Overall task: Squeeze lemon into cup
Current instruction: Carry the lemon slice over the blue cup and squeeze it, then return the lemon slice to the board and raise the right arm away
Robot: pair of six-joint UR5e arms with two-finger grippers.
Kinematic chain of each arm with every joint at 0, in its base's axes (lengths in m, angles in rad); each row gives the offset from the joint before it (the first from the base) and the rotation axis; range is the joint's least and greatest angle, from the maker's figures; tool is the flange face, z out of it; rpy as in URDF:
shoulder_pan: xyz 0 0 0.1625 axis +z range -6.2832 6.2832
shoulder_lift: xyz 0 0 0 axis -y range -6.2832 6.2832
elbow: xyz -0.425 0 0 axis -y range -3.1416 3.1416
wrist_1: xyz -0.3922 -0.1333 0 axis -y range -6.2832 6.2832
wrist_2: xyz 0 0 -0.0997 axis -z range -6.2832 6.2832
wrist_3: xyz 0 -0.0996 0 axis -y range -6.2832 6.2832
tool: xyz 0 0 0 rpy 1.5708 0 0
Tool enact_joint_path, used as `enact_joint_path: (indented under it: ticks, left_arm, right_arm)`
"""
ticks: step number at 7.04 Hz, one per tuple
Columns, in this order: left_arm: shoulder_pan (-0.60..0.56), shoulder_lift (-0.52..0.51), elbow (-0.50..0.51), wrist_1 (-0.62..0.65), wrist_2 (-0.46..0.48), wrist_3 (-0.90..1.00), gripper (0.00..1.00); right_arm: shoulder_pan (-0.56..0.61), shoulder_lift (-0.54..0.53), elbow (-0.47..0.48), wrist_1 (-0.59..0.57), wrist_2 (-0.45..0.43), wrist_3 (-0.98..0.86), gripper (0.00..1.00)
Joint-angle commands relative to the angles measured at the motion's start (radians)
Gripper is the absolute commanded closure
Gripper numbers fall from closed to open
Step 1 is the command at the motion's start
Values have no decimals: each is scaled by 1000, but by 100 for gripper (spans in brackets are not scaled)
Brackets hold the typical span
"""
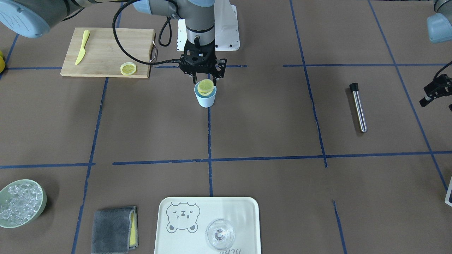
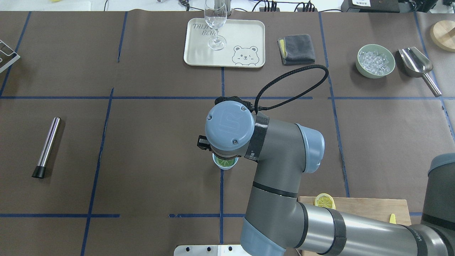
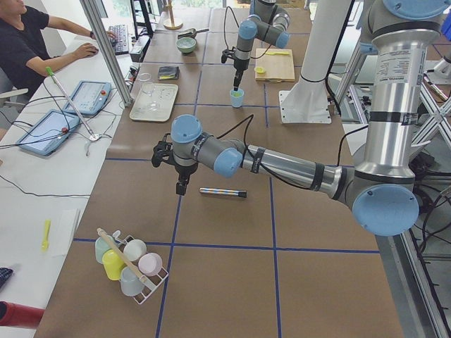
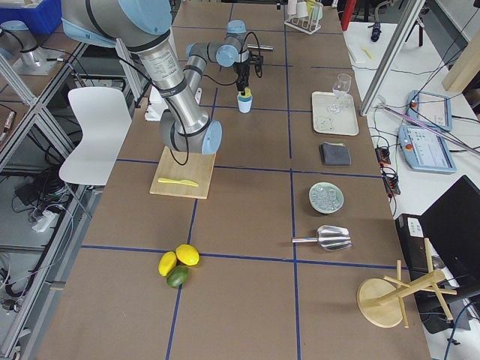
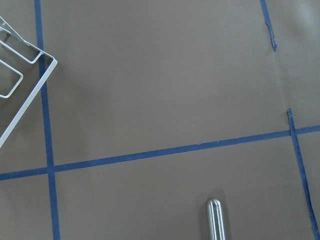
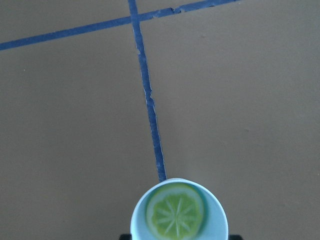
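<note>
The light-blue cup (image 1: 205, 100) stands at the table's middle on a blue tape line. My right gripper (image 1: 205, 82) hangs straight over it, opening, having just let go of a lemon slice (image 1: 205, 87) that sits in the cup's mouth. The right wrist view shows the slice (image 6: 175, 211) face up in the cup (image 6: 217, 220). A second lemon slice (image 1: 128, 68) lies on the wooden cutting board (image 1: 106, 49). My left gripper (image 1: 437, 92) hovers off to the side near the steel muddler (image 1: 358, 107). It is open.
A yellow plastic knife (image 1: 82, 52) lies on the board. A cream tray (image 1: 243, 211) holds a clear glass (image 1: 219, 234). A grey cloth (image 1: 113, 229) and a green bowl of ice (image 1: 35, 206) are at the operators' edge. A scoop (image 2: 416, 62) lies beside the bowl.
</note>
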Motion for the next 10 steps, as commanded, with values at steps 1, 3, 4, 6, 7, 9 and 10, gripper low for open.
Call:
enact_joint_path:
  ticks: [1,3,4,6,7,9,10]
  left_arm:
    - [0,0,4,-1,0,2,0]
    - [9,-14,-3,6,4,-7,0]
    - [30,-17,-6,21,4,-7,0]
    - [81,-26,-79,185,9,-1,0]
    - [107,-78,-135,369,12,13,0]
    - [179,-202,-158,640,83,40,0]
    - [217,-233,-131,680,111,44,0]
  right_arm:
    - [1,-1,4,0,0,-2,0]
    - [43,-28,35,-14,18,-7,0]
    - [90,-67,59,-18,37,-80,0]
    - [237,-148,89,-26,127,-288,0]
    - [323,-186,93,-26,200,-406,0]
    - [495,-293,137,-26,322,-657,0]
    - [588,-356,173,-26,397,-765,0]
